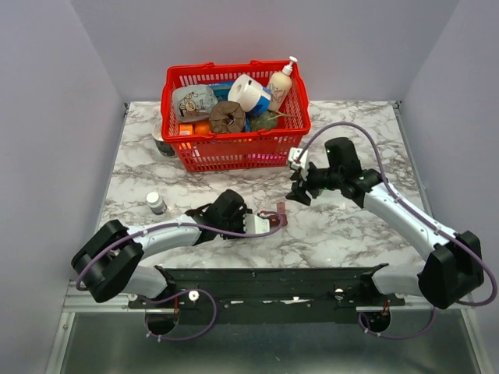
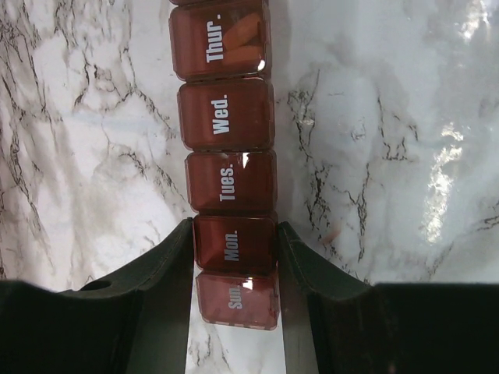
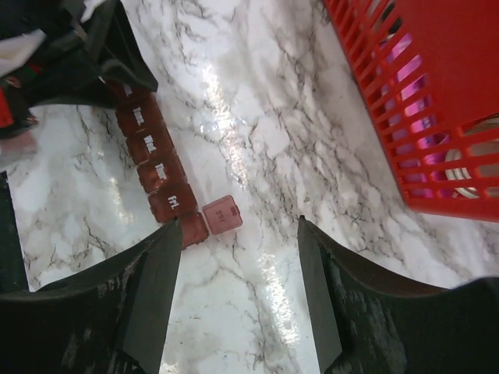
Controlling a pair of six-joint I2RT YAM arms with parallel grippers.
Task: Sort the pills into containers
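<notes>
The containers (image 2: 226, 183) are clamped at the Mon. cell by the left gripper (image 2: 235, 241); the right gripper (image 3: 238, 265) is held spread near their far end; bare marble (image 2: 390, 156) is seen around them

top: high, rear | wrists: close, downward | shared: containers (image 2: 230, 183)

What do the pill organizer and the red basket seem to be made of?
The pill organizer: likely translucent dark-red plastic, glossy; lids glint and an orange pill shows through. The red basket: probably moulded plastic, shiny, with slotted mesh walls.
</notes>
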